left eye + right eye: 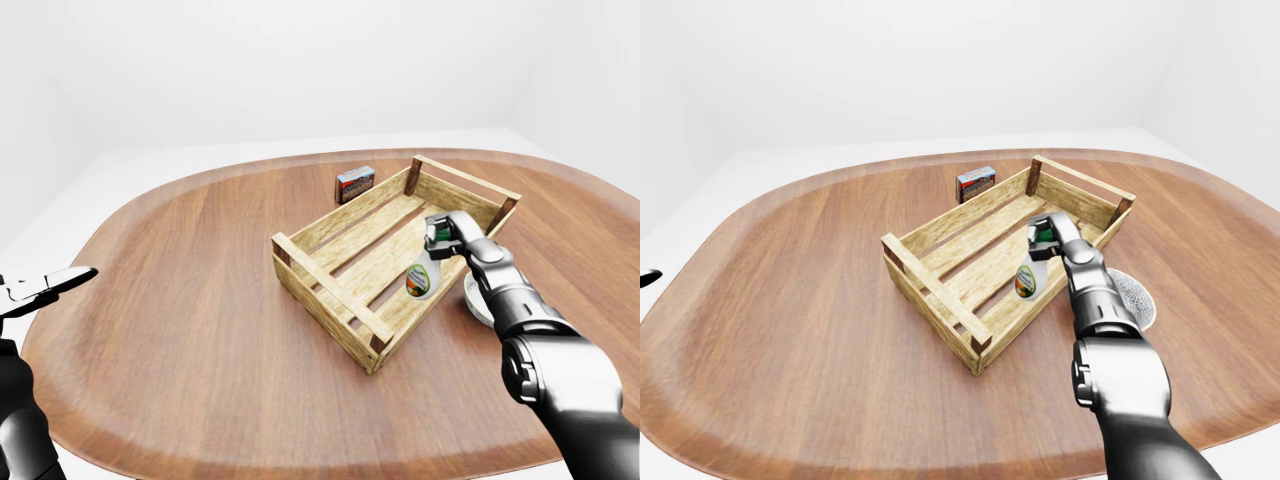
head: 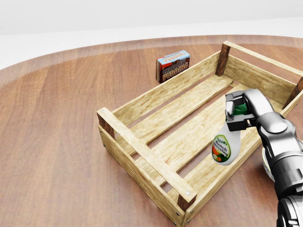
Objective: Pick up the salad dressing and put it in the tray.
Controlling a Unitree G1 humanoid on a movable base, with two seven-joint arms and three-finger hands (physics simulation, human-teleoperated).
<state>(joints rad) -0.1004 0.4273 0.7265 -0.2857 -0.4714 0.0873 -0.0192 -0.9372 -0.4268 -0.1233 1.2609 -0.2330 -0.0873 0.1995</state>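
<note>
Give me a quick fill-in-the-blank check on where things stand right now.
1. The bottle hangs from the ____ hand.
2. The hand grips the bottle by its green ____.
3. The bottle is over the wooden ____.
4. The pudding box stands ____ the tray, on the table.

Missing words: right; cap; tray; outside

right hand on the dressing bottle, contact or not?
Touching. Head view: the right hand's fingers close round the green cap of the salad dressing, which hangs below them.
</note>
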